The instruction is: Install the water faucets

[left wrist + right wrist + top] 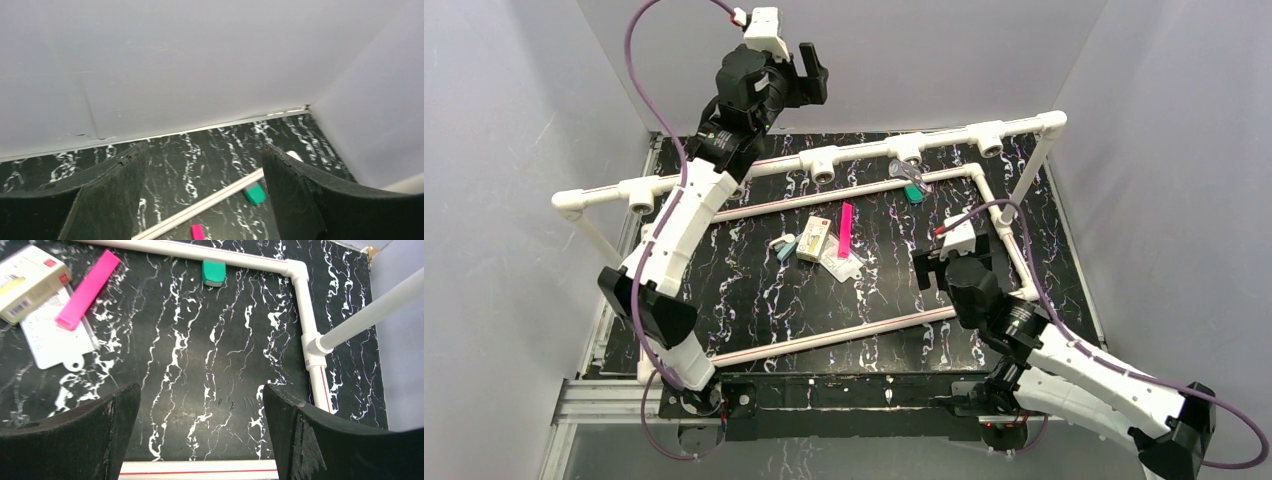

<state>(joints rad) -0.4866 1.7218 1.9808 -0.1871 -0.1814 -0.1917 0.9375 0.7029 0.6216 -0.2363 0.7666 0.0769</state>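
One small silvery water faucet (908, 173) hangs at a tee socket (909, 150) on the raised white pipe rail (864, 151); I cannot tell if it is fully seated. It is out of view in both wrist views. My left gripper (802, 75) is open and empty, raised high near the back wall, left of and well above the faucet; in the left wrist view (205, 148) it frames mostly the back wall, with some table and a floor pipe below. My right gripper (927, 272) is open and empty, low over the table in front of the faucet, over bare marble in the right wrist view (201, 388).
More open tee sockets sit on the rail (824, 166) (991, 141) (642, 197). A green piece (915, 194) (214, 272) (255, 193) lies by the floor pipe (200, 250). A pink strip (87, 288), small box (30, 280) and white card (57, 342) lie mid-table. A slanted pipe leg (372, 312) stands right.
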